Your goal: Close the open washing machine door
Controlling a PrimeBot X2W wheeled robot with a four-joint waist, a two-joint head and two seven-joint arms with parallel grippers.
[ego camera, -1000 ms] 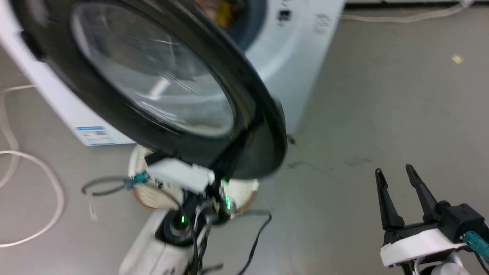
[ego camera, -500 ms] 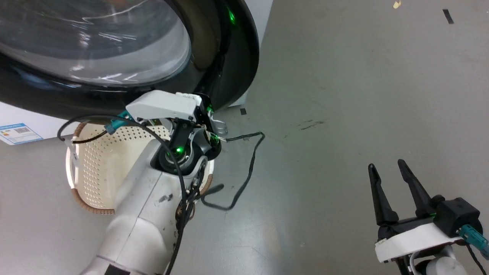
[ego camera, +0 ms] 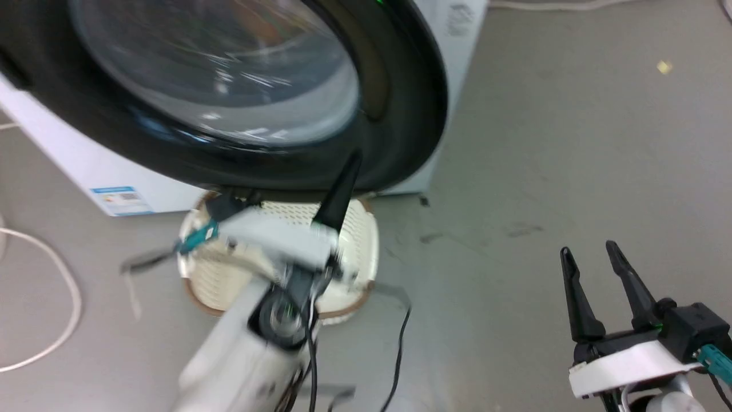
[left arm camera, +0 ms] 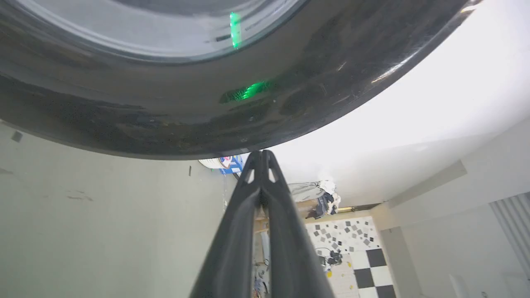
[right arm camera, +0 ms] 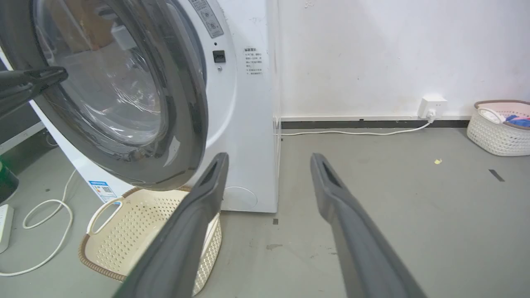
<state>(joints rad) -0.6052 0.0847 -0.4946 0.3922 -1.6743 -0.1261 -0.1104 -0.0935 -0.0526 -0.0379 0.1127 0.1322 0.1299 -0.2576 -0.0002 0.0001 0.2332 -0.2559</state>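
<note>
Pushing the washing machine door (ego camera: pixel 229 86), still hanging ajar before the washing machine (right arm camera: pixel 244 124) above a basket (ego camera: pixel 360 229). Meeting its lower rim now with the left gripper (left arm camera: pixel 261 157), clenched on nothing and no longer tucking behind it, so probably swinging it shut. Keeping the right gripper (ego camera: pixel 588 250) spread, well apart.

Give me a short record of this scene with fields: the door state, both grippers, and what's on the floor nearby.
Door: washing machine door ajar, swung out from the white washing machine
Left gripper: left gripper shut, tips at the door's black rim; contact unclear
Right gripper: right gripper open, holding nothing
Under door: cream perforated laundry basket on the floor
Farther off: second basket against the wall
</note>
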